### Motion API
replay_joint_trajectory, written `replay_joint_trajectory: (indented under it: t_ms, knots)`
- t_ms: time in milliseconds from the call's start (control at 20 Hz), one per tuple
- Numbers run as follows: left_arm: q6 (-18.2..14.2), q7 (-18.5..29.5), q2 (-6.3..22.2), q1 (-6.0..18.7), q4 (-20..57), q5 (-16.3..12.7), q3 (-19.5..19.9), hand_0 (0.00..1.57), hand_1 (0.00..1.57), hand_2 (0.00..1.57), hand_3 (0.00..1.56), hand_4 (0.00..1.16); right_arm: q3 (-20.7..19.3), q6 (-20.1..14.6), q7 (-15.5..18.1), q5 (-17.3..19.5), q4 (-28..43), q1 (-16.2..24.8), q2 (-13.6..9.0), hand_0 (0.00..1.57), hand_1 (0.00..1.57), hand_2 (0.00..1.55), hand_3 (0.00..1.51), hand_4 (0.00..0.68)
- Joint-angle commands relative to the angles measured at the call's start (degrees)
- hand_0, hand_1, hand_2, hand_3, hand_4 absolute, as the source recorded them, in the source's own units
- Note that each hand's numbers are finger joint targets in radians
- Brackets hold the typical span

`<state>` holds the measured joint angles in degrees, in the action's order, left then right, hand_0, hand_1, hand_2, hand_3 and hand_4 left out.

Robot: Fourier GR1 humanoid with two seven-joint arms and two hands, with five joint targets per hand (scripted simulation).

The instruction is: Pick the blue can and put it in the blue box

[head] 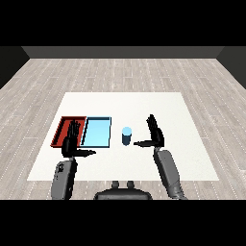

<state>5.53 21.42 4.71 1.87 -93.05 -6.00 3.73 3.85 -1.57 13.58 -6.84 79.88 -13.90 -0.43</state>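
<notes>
Blue tray (97, 132) holds nothing; red tray (64, 127) adjoins its left side. Blue can (127, 136) stands upright on tabletop (144, 105), just right of blue tray. Right robot hand (154, 134) beside the can, fingers straight, released. Left robot hand (72, 142) over red tray, fingers straight, released.

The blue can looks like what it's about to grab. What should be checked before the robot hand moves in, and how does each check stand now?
1. Blue can upright on the white table: ok.
2. Right robot hand open, beside the can, not touching: ok.
3. Gap between right robot hand and can free of other things: ok.
4. Light blue tray holds nothing: ok.
5. Left robot hand off the light blue tray: ok, it is over the red tray.
</notes>
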Motion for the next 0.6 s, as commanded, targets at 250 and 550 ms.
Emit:
replay_joint_trajectory:
  t_ms: [250, 550]
  knots:
    - [1.31, 0.57, 0.61, -1.09, -1.36, -1.32, 2.00, 0.00, 0.00, 0.00, 0.00, 0.00, 0.46, 1.98, 2.50, -1.82, -1.21, 1.55, 0.42, 0.00, 0.00, 0.00, 0.00, 0.000]
    - [0.94, 1.05, -1.40, -1.77, -0.61, -0.72, 0.12, 0.00, 0.00, 0.00, 0.00, 0.00, 6.18, -4.66, -2.06, -6.28, -1.71, -2.31, 0.43, 0.00, 0.00, 0.00, 0.00, 0.000]
